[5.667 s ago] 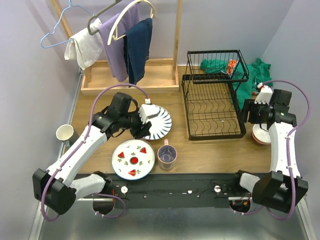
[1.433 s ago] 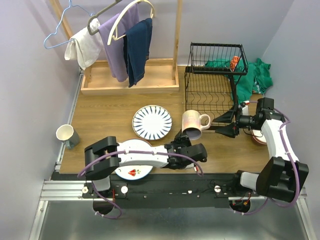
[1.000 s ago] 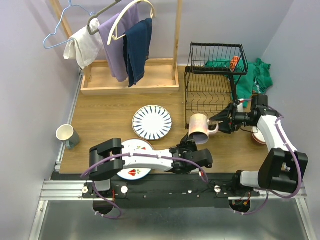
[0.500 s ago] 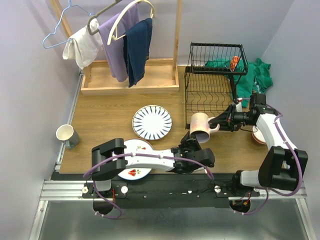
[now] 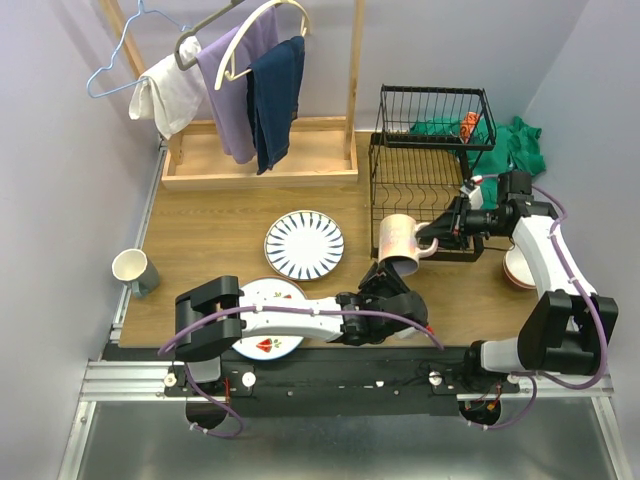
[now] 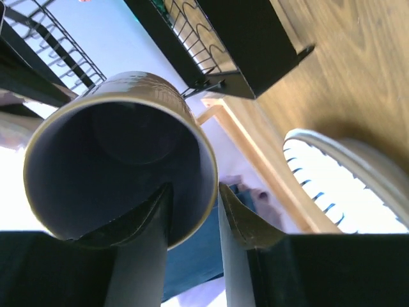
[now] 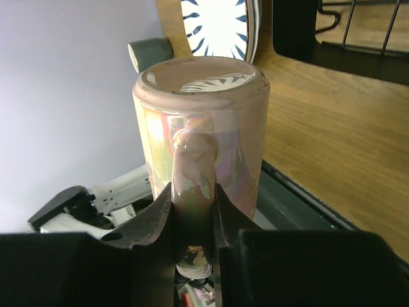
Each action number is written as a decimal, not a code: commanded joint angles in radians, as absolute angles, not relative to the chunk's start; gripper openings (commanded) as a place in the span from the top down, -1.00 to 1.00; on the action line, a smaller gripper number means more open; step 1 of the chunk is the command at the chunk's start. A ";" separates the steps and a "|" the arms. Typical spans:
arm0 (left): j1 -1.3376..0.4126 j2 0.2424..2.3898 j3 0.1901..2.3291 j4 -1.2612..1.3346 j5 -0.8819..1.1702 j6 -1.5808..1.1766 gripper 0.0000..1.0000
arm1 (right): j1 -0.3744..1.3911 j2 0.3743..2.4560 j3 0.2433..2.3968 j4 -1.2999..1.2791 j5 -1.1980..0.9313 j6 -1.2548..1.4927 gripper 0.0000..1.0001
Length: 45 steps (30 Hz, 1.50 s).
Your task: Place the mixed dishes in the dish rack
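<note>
The pale purple mug (image 5: 402, 243) hangs upside down and tilted above the table, just left of the black wire dish rack (image 5: 425, 190). My right gripper (image 5: 437, 230) is shut on its handle (image 7: 193, 173). Beneath it my left gripper (image 5: 392, 275) is tipped sideways, open, its jaws straddling the mug's rim (image 6: 208, 192) with a gap on the outer side. The blue-striped plate (image 5: 304, 243) lies flat mid-table. The fruit plate (image 5: 262, 300) lies near the front edge, partly under my left arm. Stacked bowls (image 5: 515, 268) sit at the far right.
A wooden clothes stand (image 5: 260, 150) with hanging garments fills the back left. A green cloth (image 5: 515, 145) lies behind and beside the rack. A small pale cup (image 5: 130, 266) stands at the left table edge. The wall runs close behind my right arm.
My right gripper closed on the mug's handle while my left gripper's jaws opened off the rim. The mug rose slightly and moved toward the rack.
</note>
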<state>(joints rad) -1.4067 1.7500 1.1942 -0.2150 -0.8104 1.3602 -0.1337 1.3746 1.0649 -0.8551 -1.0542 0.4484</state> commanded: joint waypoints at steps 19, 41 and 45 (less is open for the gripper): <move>-1.361 1.508 1.183 -0.684 -0.457 0.576 -0.19 | -0.132 1.148 0.830 0.026 -0.867 0.445 0.99; -1.145 1.252 1.008 -0.601 -0.360 0.298 -0.17 | 0.086 1.207 0.391 1.038 -0.407 -0.072 0.99; -1.077 1.253 0.977 -0.563 -0.365 0.282 -0.17 | 0.104 1.290 0.373 1.130 -0.373 -0.101 0.99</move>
